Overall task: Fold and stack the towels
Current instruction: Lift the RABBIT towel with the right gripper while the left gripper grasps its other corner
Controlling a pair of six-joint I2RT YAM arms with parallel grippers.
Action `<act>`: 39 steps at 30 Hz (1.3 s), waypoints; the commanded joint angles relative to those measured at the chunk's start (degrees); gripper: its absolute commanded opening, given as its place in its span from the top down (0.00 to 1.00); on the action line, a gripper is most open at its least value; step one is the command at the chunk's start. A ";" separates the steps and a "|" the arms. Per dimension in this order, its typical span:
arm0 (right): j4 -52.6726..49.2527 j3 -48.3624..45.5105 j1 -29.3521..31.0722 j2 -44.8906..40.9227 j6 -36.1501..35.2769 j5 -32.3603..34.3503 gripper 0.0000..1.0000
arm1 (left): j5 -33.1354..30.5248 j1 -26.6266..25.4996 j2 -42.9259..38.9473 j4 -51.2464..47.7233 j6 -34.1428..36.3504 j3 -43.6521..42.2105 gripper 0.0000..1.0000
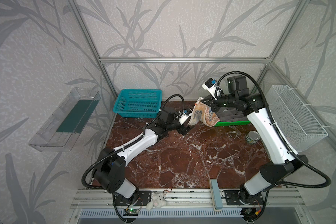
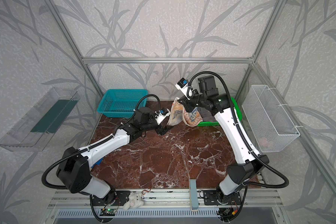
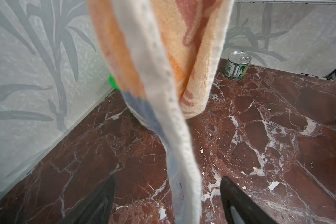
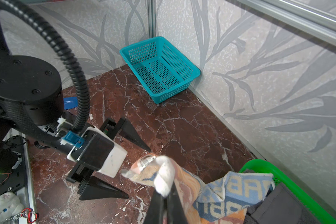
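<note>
towel (image 3: 182, 48) hem between left fingers (image 3: 101, 201), seemingly untouched | table (image 3: 260, 145) open

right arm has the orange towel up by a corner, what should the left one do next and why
Probably close the left gripper on the white hem hanging between its open jaws. The right gripper pinches one corner of the orange towel, which hangs bunched above the table; a second grip would let both arms spread it flat.

In both top views we look down over the front edge of the worktop (image 1: 182, 155); both wrist views, close in, share the orange towel (image 3: 182, 38).
</note>
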 commanded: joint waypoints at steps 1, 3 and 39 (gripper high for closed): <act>0.79 -0.34 -0.88 -1.94 -0.23 0.33 1.00 | -0.13 -0.01 0.22 -2.27 3.50 1.62 0.29; 0.92 -0.51 -1.37 -2.19 -0.14 -0.29 1.00 | 0.04 0.00 0.50 -2.60 3.55 1.53 0.33; 5.10 6.11 -8.58 -2.12 3.62 -10.64 1.00 | -7.45 6.07 -13.78 -11.67 19.95 14.83 1.00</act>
